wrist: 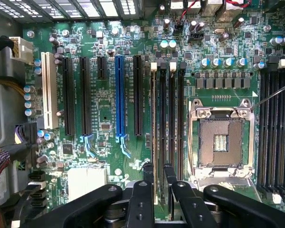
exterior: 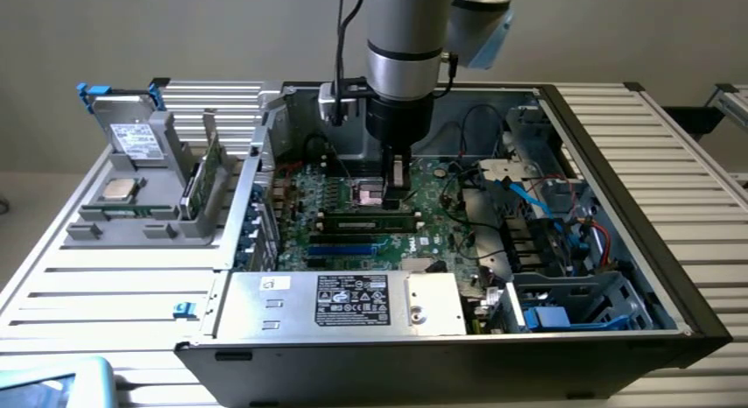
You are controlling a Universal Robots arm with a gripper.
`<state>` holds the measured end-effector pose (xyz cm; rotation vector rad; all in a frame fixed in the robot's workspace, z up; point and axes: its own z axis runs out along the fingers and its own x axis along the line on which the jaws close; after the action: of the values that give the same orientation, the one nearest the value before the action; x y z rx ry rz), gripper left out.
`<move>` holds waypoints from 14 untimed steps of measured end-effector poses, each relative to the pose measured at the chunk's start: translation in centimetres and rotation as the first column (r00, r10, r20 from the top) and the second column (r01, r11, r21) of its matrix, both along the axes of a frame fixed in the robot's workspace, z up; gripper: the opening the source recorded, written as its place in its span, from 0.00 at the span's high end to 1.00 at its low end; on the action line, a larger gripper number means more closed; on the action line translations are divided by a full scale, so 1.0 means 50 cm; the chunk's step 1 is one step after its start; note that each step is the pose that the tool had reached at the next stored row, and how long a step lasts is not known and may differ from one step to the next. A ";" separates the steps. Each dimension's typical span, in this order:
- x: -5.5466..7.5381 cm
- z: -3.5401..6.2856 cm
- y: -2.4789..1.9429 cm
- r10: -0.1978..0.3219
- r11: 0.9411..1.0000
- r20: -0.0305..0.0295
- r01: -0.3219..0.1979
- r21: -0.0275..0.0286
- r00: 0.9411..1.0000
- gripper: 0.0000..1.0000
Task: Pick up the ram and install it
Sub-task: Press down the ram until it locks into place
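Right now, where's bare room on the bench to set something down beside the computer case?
The ribbed bench is bare in front of the gray parts holder, and at the exterior view's right of the computer case. Inside the case it is crowded: the gripper hangs over the motherboard, with cables beside it.

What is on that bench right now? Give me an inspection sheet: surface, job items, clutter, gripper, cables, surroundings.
Surface: ribbed metal table carrying an open computer case.
Job's things: a ram stands on edge in the grey holder, outside the case.
Clutter: processor chip on the holder.
Gripper: gripper low over the memory slots, beside the empty processor socket; it is open and holds nothing.
Cables: loose wires inside the case.
Surroundings: plain wall; a teal object and another metal frame at the exterior view's edges.
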<state>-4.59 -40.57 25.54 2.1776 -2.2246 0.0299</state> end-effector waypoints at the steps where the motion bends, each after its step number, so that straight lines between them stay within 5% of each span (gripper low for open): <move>1: 0.000 0.000 0.0000 0.000 1.000 0.000 0.000 0.000 1.000 0.77; 6: 0.000 0.000 0.0000 0.000 1.000 0.000 0.000 0.000 1.000 0.89; 14: 0.000 -0.015 -0.0009 0.000 1.000 0.000 0.000 0.000 1.000 0.89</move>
<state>-4.59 -40.61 24.77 2.1774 -2.2246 0.0301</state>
